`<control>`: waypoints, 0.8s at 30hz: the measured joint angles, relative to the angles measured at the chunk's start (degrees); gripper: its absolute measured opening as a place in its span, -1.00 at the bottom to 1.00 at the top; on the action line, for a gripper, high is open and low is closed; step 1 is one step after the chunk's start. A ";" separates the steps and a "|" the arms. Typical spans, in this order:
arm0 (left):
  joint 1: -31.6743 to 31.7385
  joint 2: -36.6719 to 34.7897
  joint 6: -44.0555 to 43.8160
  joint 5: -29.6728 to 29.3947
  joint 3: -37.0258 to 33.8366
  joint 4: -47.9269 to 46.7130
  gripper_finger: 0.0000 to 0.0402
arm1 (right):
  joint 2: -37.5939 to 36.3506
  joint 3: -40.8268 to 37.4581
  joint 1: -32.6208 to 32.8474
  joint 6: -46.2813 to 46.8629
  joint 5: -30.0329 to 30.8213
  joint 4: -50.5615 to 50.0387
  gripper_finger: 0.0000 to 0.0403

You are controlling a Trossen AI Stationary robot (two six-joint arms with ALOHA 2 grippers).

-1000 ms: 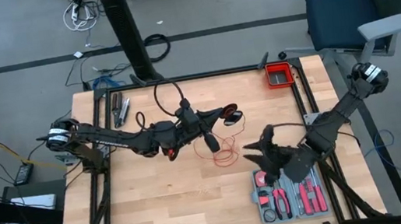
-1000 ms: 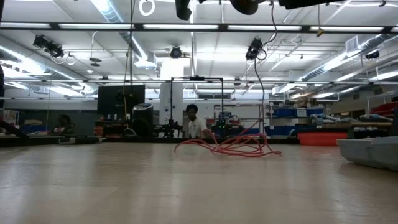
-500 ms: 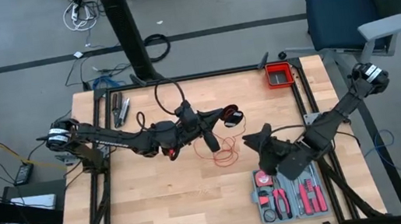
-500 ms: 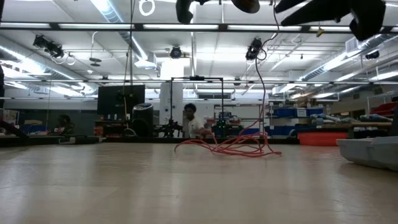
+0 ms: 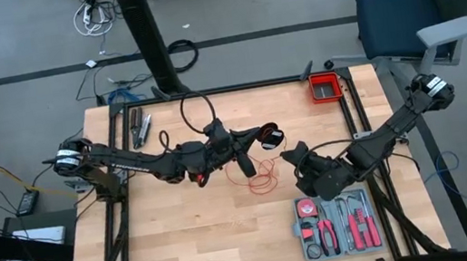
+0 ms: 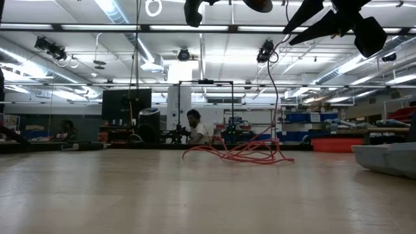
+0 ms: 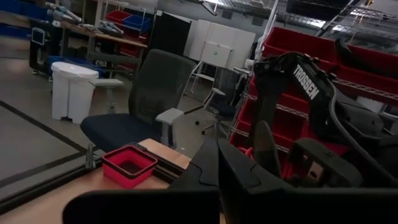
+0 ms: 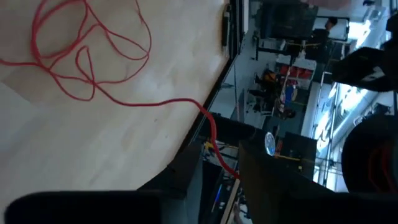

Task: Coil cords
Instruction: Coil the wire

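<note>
1. Location of the work item: the red cord (image 5: pixel 259 174) lies in loose loops on the table (image 5: pixel 185 238), near the middle, between the two arms. In the low view the cord (image 6: pixel 244 153) rests flat on the surface as an untidy bundle, not yet a neat coil.

2. Left hand (image 5: pixel 264 135): it is held above the table just beyond the loops, and its fingers are pressed together. A small dark-and-red object sits at its tip; whether this is the cord's end cannot be told from the high view. In the left wrist view the closed fingers (image 7: pixel 214 171) point toward a red bin (image 7: pixel 129 163) at the table's far corner.

3. Right hand (image 5: pixel 292 157): it is positioned just beside the loops, on the side of the grey tool case (image 5: pixel 338 225). In the right wrist view a strand of the cord (image 8: pixel 93 68) runs from the loops and passes between the fingers (image 8: pixel 186 171), which stand apart; no contact with the strand can be confirmed.

4. Step in hand (judged): the approach for a grasp on the trailing strand is under way; coiling proper is not yet begun.

5. Next move (judged): the right hand is to be pressed together on the thin strand. Precise alignment is required, since so fine a cord may slip between the pads. The loops should not be dragged apart.
</note>
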 joint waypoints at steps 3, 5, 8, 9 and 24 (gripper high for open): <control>-0.14 0.00 -0.02 0.00 0.00 0.10 -1.00 | 0.00 0.00 -0.53 -0.15 -0.64 0.03 -0.64; -0.19 0.00 -0.04 0.00 0.00 0.30 -1.00 | 0.00 0.00 -0.90 -0.17 -0.96 0.04 -0.74; -0.20 0.00 -0.50 0.01 0.00 0.56 -1.00 | 0.00 0.00 -1.12 -0.21 -2.31 0.18 -0.93; -0.20 0.00 -0.84 0.21 0.00 0.58 -1.00 | 0.00 0.00 -1.26 -0.36 -2.48 0.18 -0.96; -0.23 0.00 -0.04 1.51 0.00 0.13 -1.00 | 5.75 0.02 0.45 -0.12 -1.19 7.30 -0.93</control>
